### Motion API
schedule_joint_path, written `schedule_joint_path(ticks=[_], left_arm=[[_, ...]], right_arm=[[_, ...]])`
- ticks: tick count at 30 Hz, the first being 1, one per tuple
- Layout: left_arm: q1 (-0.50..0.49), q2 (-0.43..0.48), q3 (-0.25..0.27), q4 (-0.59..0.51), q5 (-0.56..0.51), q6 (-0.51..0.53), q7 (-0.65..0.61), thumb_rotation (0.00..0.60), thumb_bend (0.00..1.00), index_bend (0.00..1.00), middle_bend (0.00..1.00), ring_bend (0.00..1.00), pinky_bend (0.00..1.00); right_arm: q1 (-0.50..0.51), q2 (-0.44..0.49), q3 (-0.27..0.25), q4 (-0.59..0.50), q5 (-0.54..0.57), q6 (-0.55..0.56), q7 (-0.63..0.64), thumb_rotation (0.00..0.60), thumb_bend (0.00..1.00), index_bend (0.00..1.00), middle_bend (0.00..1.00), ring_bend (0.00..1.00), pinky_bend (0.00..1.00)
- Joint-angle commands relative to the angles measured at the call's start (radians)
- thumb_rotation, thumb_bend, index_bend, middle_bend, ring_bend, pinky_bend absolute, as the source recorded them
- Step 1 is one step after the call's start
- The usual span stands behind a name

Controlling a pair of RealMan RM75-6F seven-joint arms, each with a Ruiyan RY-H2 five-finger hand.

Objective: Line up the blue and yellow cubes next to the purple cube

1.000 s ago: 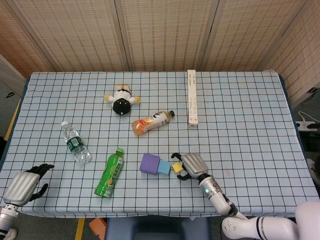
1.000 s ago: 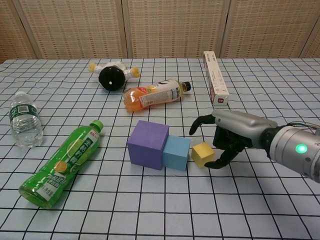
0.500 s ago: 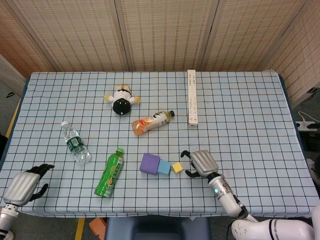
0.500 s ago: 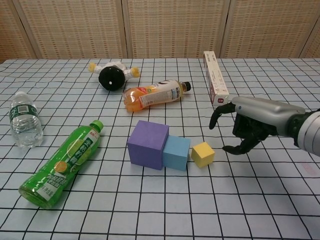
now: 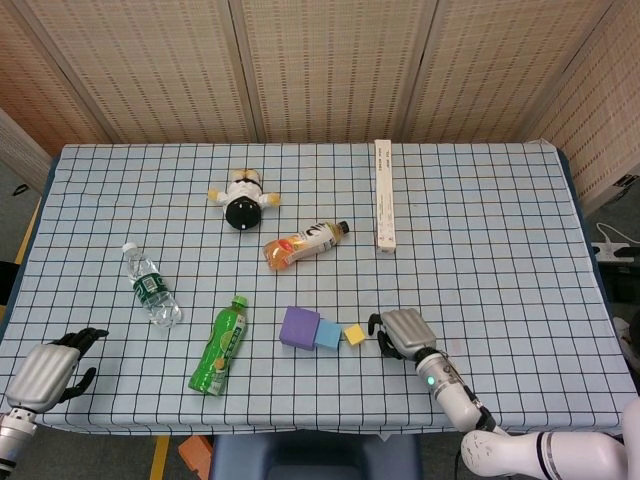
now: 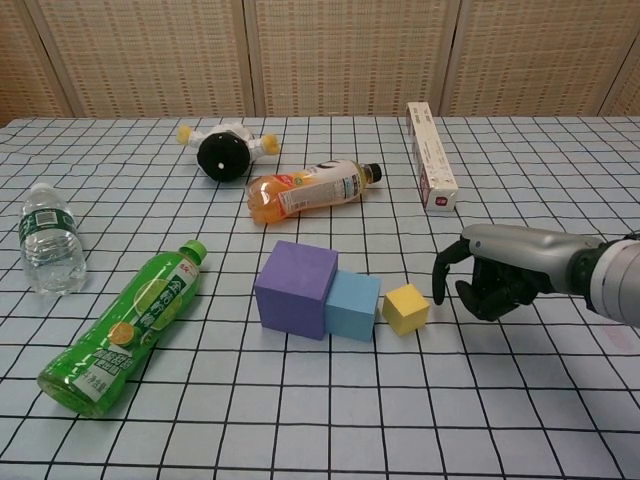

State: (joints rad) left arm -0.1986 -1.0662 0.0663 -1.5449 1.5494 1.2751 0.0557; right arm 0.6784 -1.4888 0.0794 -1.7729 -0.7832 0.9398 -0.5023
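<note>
The purple cube point(image 5: 299, 327) point(image 6: 296, 288) lies on the checked cloth near the front edge. Against its right side sits the blue cube point(image 5: 327, 334) point(image 6: 353, 305). The small yellow cube point(image 5: 354, 334) point(image 6: 406, 308) comes after it, turned a little, at or almost at the blue cube's corner. My right hand point(image 5: 402, 332) point(image 6: 500, 272) hovers just right of the yellow cube, a small gap apart, its fingers curled under the palm and holding nothing. My left hand point(image 5: 45, 372) rests at the table's front left corner, fingers apart and empty; only the head view shows it.
A green bottle point(image 6: 125, 325) lies left of the purple cube. Behind the cubes lies an orange drink bottle point(image 6: 305, 188). A clear water bottle point(image 6: 48, 238), a black-and-white toy point(image 6: 226, 150) and a long white box point(image 6: 431, 155) lie further off.
My right hand moved away from the yellow cube, drew back to the right, then dropped lower and curled its fingers in. The cubes and my left hand stayed put.
</note>
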Motion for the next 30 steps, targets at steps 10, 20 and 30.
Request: schedule_joint_path(ticks=[10,20,30], left_arm=[[0.000,0.001,0.001,-0.001,0.001,0.000,0.000,0.600,0.44,0.23,0.23,0.31,0.53],[0.001,0.001,0.001,0.000,0.003,0.004,0.001,0.600,0.44,0.23,0.23,0.31,0.53],[0.002,0.001,0.001,0.000,0.003,0.004,0.001,0.600,0.44,0.23,0.23,0.31,0.53]], right_arm=[[0.015,-0.003,-0.011,0.022,0.017,-0.027,0.041,0.600,0.67,0.44,0.99,0.91,1.00],[0.016,-0.002,-0.019,0.037,-0.016,-0.063,0.107,0.600,0.67,0.44,0.99,0.91,1.00],[0.013,0.000,-0.019,0.044,-0.046,-0.071,0.148,0.600,0.67,0.44,1.00,0.91,1.00]])
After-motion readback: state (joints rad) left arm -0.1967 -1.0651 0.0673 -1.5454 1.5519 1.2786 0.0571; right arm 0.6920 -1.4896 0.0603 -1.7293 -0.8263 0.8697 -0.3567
